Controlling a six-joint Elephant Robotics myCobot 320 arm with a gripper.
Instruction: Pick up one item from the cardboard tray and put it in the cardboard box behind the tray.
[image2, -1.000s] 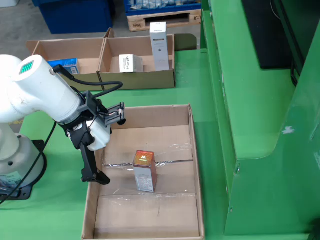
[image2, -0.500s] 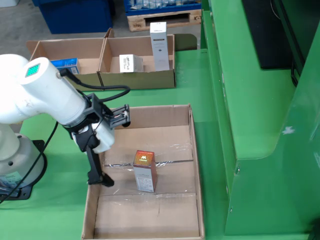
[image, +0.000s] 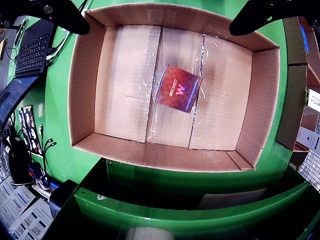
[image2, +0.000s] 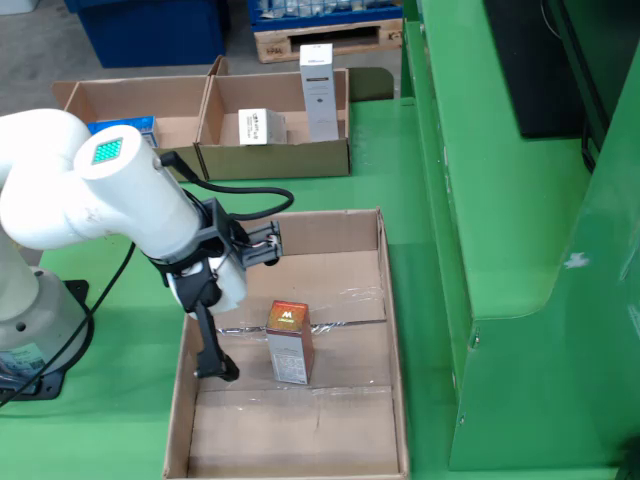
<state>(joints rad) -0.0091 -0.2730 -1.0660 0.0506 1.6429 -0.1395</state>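
A small red-topped box (image2: 289, 342) stands upright in the middle of the shallow cardboard tray (image2: 395, 330). From above, its red lid (image: 177, 88) shows on the tray floor (image: 120, 90). My gripper (image2: 243, 300) hangs over the tray's left half, just left of the box, and is open with nothing held. In the wrist view the gripper (image: 162, 15) shows as two dark fingertips (image: 60, 12) at the top corners, spread wide. Behind the tray sits a cardboard box (image2: 275, 158) holding a small white carton (image2: 262, 127) and a tall white carton (image2: 318, 90).
A second cardboard box (image2: 90, 105) at the back left holds a blue item (image2: 128, 128). A tall green machine housing (image2: 500, 230) walls off the right side. The arm's base (image2: 30, 330) stands left of the tray. Blue crates and a pallet lie far back.
The arm has swung right, from beside the tray's left wall to over the tray floor, closer to the red-topped box. The gripper stays open. The box has not moved.
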